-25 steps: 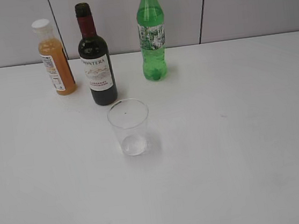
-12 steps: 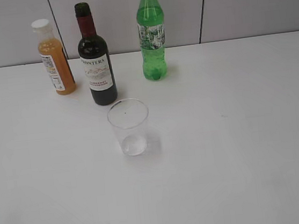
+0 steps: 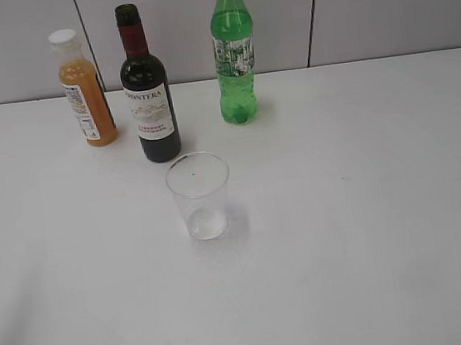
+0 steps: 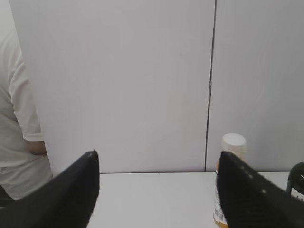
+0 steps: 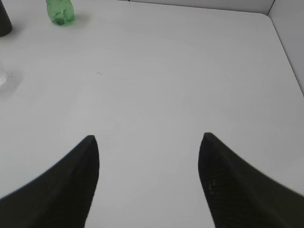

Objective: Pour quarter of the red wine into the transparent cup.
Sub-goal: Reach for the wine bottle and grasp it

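The left pincer (image 4: 156, 190) stands with its jaws wide apart and nothing between them. It looks level across the counter (image 4: 156, 199) toward the back wall, with the orange juice bottle (image 4: 230, 185) just ahead to the right and the dark shoulder of the red wine bottle (image 4: 297, 183) at the frame's right edge. The right pincer (image 5: 148, 175) is likewise spread and empty, hanging above bare counter well right of the bottles. Neither shows in the exterior view.

There, the red wine bottle (image 3: 147, 90) stands upright at far left-centre, between the orange juice bottle (image 3: 84, 89) and the green soda bottle (image 3: 234, 51). Its long axis is vertical, its neck points straight up, and its white label faces the camera. The mouth looks uncapped, though I cannot be sure. The transparent cup (image 3: 200, 194) stands just in front of it, mouth up and empty, near but apart.

The bottle is glass: rigid, smooth, probably slippery, and fairly heavy for its size when full (a drop would likely break it). I judge the best hold to be around the straight labelled body, about mid-height, where the paper label should give some friction. The cup looks light and easily tipped, so the stream should start gently.
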Controlling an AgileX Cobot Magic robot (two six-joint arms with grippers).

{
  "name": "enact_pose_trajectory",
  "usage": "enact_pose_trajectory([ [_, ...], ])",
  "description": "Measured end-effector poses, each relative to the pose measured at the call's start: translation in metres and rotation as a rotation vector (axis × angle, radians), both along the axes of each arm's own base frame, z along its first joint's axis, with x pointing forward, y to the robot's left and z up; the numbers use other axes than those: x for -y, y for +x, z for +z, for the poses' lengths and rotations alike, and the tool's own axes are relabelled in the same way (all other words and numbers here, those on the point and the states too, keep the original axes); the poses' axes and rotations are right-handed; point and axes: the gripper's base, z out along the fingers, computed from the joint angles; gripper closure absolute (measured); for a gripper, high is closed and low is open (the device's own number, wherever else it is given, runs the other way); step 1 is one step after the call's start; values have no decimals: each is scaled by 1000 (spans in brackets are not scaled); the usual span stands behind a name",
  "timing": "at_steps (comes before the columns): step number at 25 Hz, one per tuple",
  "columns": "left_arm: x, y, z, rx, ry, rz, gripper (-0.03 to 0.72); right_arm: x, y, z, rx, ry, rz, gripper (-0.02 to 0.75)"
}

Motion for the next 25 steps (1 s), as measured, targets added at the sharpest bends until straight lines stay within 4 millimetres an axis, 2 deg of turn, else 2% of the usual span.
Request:
enact_pose_trajectory([
  [7,-4,42,-25,-27,16,29,100,0,0,0,0,0,0,206],
  [14,-1,71,-54,-91,54,-11,96,0,0,0,0,0,0,206],
  [20,10,84,-72,-114,30,-132,9,0,0,0,0,0,0,206],
  [25,26,96,-89,-68,83,-314,-4,0,0,0,0,0,0,206],
])
